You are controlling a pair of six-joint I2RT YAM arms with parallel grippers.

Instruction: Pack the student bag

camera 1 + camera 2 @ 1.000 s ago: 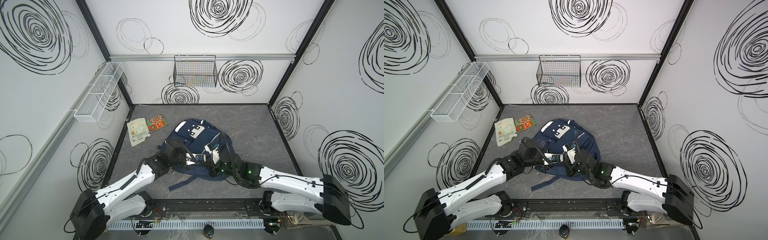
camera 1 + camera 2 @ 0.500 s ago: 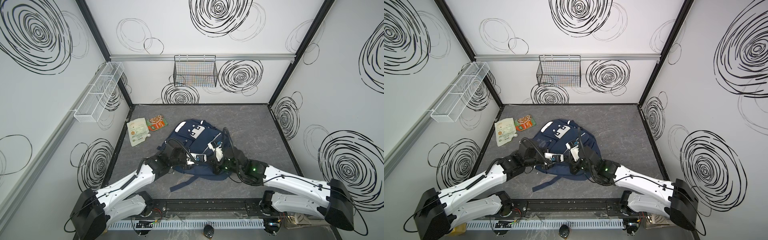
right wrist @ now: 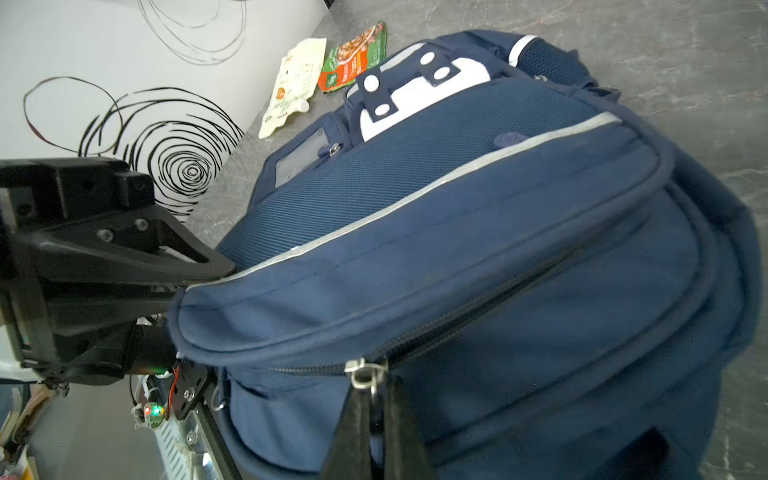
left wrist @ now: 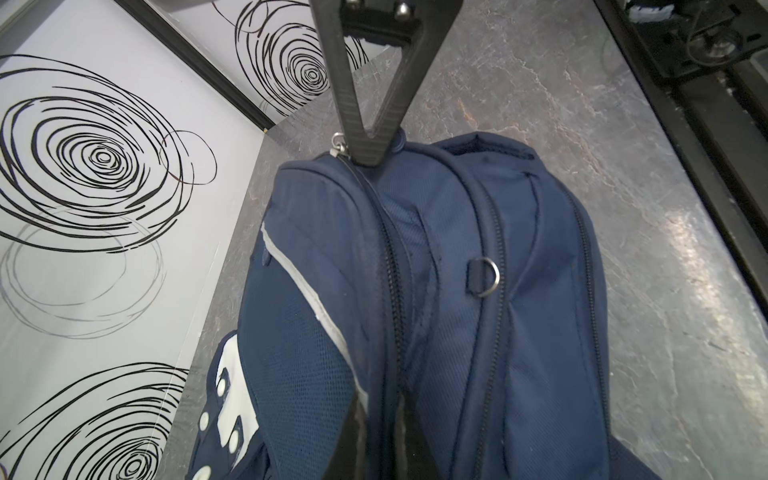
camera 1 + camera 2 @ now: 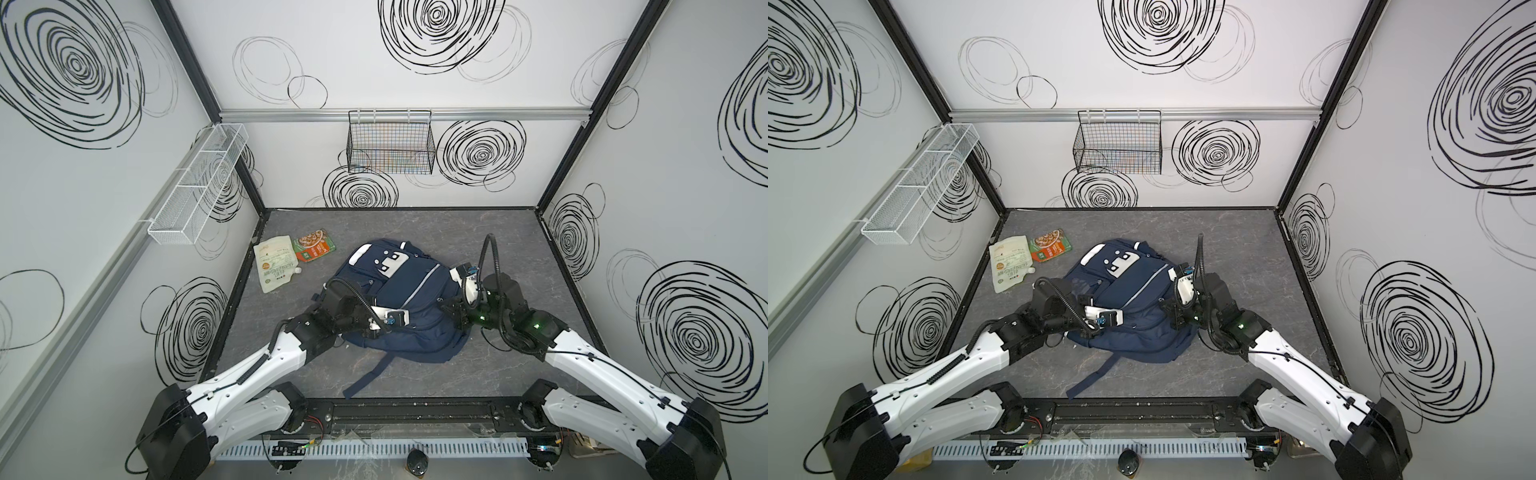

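The student bag [image 5: 409, 286] [image 5: 1133, 291], navy with a white face patch, lies flat mid-table. My left gripper [image 5: 401, 328] [image 5: 1115, 326] is shut on a fold of its fabric beside a zip; in the left wrist view the two fingers pinch that seam at the frame's edge [image 4: 378, 432]. My right gripper [image 5: 451, 309] [image 5: 1170, 316] is at the bag's right side, shut on the metal zip pull [image 3: 368, 374]. The left wrist view shows the right fingertips [image 4: 368, 145] beside the slider [image 4: 338, 143]. The zip line [image 4: 390, 270] between the two grippers looks closed.
A white spouted pouch [image 5: 276, 268] and an orange-green food packet [image 5: 313, 250] lie at the back left of the table. A loose bag strap [image 5: 368, 376] trails toward the front rail. A black wire basket [image 5: 390, 145] and a white mesh shelf [image 5: 199, 183] hang on the walls.
My right gripper has moved to the right and away along the bag, taking the zip pull with it. The left gripper has tightened on the fabric and stayed in place.
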